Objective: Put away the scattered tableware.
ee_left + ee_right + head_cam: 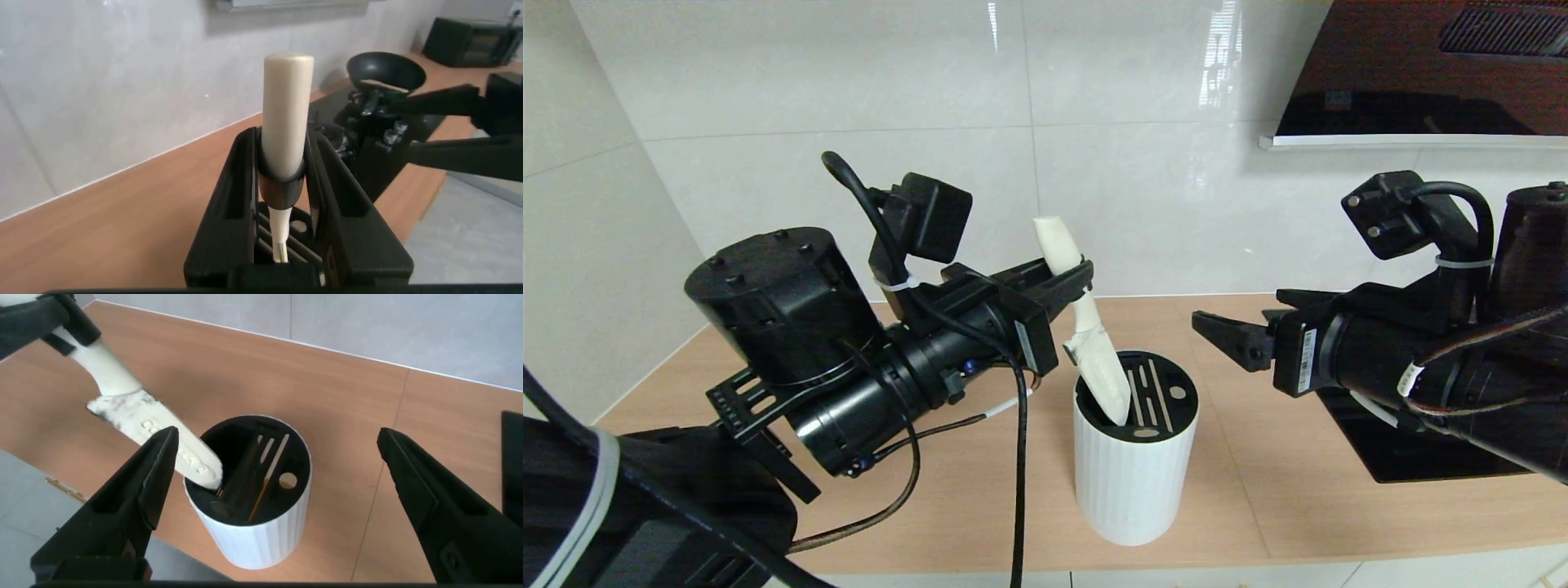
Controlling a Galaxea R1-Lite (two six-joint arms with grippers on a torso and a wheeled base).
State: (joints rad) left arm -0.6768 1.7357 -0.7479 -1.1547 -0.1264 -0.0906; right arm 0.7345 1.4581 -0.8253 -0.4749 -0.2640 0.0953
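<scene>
**Knife meeting the slotted holder**

The left gripper point(1080, 279) is clamping the pale handle of a cream knife point(1097, 353), its fingers pressing both sides of the handle above a dark band. The knife is leaning, handle up and angled to the left. Its blade tip is sitting inside the black top of the white ribbed holder point(1131, 478), at the rim on the robot's left of the narrow slots. The blade is showing a marbled pattern and a row of small dimples, with no writing that can be read.

The right gripper point(278, 461) is hanging to the right of the holder and just above its top. Its fingers are spread wide and gripping nothing. A white sticker on each wrist housing is carrying print too small to read.

The holder is standing on a wooden counter point(964, 490) close to the front edge. Bare wood is lying to its left and between it and the tiled wall. A black cooktop point(1405, 453) is lying to the holder's right, well apart, with a dark pan point(386, 72) on it.
</scene>
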